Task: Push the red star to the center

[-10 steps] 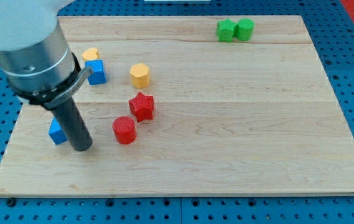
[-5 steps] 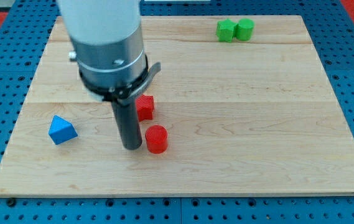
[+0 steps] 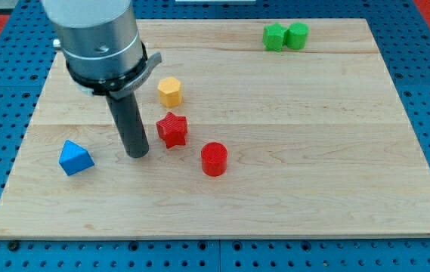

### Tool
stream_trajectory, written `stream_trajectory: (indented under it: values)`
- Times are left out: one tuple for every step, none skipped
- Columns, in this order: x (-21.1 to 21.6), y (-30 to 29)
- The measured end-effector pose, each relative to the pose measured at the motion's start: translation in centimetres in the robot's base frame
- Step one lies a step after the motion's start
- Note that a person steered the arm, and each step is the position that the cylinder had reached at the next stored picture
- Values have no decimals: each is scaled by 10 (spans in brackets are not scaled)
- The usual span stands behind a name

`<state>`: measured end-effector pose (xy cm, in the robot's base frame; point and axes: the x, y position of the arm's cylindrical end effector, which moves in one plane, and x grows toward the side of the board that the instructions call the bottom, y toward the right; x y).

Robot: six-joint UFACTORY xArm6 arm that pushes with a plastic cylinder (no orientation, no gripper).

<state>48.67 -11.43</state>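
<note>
The red star (image 3: pixel 172 129) lies on the wooden board (image 3: pixel 313 151), left of the board's middle. My tip (image 3: pixel 137 153) rests on the board just to the star's left and a little lower, with a small gap between them. A red cylinder (image 3: pixel 214 159) stands to the lower right of the star. A yellow hexagonal block (image 3: pixel 169 91) sits just above the star.
A blue triangular block (image 3: pixel 75 158) lies near the view's left edge of the board. Two green blocks (image 3: pixel 275 36) (image 3: pixel 298 35) sit side by side at the board's top right. The arm's grey body (image 3: pixel 97 38) hides part of the board's upper left.
My tip swung right along the lower board, pushing the red cylinder rightward, then moved back left and up beside the star. The star has not shifted.
</note>
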Motion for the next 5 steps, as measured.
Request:
stream_trajectory:
  values:
    - [-16, 0]
    - [-16, 36]
    - [-26, 84]
    - [-34, 105]
    - [-29, 73]
